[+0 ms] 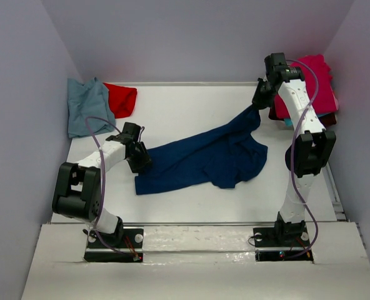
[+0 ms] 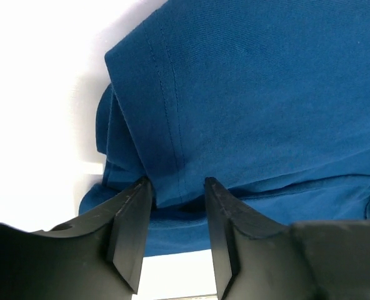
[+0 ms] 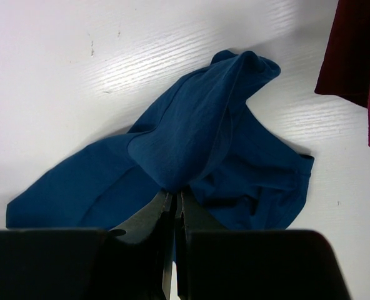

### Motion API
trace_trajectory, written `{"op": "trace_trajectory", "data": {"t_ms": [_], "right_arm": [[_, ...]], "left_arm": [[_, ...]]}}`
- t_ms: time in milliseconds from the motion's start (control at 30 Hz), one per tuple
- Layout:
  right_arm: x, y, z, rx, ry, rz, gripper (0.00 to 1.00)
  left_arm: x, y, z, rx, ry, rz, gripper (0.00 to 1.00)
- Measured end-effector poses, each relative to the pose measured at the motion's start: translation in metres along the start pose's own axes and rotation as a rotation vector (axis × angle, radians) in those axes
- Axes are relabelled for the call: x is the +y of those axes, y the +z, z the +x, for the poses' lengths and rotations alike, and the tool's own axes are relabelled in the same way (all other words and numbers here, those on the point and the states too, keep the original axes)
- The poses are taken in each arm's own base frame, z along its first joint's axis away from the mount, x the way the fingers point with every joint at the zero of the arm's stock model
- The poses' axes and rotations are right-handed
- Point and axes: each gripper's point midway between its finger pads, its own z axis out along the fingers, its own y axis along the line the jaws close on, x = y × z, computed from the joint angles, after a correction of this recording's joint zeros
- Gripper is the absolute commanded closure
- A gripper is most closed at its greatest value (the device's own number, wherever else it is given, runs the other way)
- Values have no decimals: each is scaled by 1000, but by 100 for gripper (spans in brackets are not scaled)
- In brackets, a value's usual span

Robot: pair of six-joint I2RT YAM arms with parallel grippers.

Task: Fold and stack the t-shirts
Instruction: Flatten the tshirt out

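Table point(image 1: 191, 106), white; navy t-shirt point(image 1: 204, 159) sprawled mid-table, crumpled, unfolded; step judged: spreading it flat before a first fold. Right gripper point(image 1: 259, 103) clamped tight on its far-right corner, cloth raised; left gripper point(image 2: 177, 184) half-open astride the left-end hem point(image 2: 172, 125), not pinching. Next calls for closing there, then pulling apart. Only overhead shows blue-grey tee point(image 1: 88, 109) and red tee point(image 1: 122, 99), far left; only left wrist shows hem stitching.

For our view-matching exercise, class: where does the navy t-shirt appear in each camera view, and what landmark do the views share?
Top external: navy t-shirt spread across the table's middle.
Left wrist: fills the centre and upper right.
Right wrist: at centre, drawn up into a peak.
Shared landmark: the white table beneath it.
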Motion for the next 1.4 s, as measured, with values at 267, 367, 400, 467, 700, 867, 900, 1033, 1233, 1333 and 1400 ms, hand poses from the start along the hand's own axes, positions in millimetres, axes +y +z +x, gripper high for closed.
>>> {"op": "trace_trajectory", "data": {"t_ms": [267, 367, 400, 467, 700, 867, 900, 1033, 1233, 1333, 1400], "right_arm": [[-1, 2, 1, 2, 0, 1, 93], [-2, 4, 3, 7, 1, 4, 93], [-2, 5, 3, 7, 1, 4, 93], [-2, 4, 3, 6, 0, 3, 93], [-3, 8, 5, 14, 1, 7, 93], [-4, 9, 7, 19, 1, 9, 93], [-4, 10, 8, 21, 1, 9, 93], [-3, 9, 9, 27, 1, -1, 93], [6, -2, 6, 14, -1, -44, 93], [18, -16, -7, -28, -6, -92, 93], [28, -30, -18, -68, -11, -129, 93]], "left_arm": [[0, 1, 0, 2, 1, 2, 61], [-1, 1, 0, 1, 2, 5, 68], [-1, 1, 0, 2, 4, 5, 69], [-1, 2, 0, 5, 4, 4, 77], [-1, 4, 1, 11, 6, 4, 94], [-2, 4, 1, 11, 6, 9, 94], [-2, 4, 1, 11, 7, 9, 94], [-1, 3, -1, 12, 28, 3, 94], [-33, -17, -58, -89, 105, 12, 94], [-65, -44, -105, -214, 141, 64, 94], [-82, -65, -129, -287, 155, 95, 94]]}}
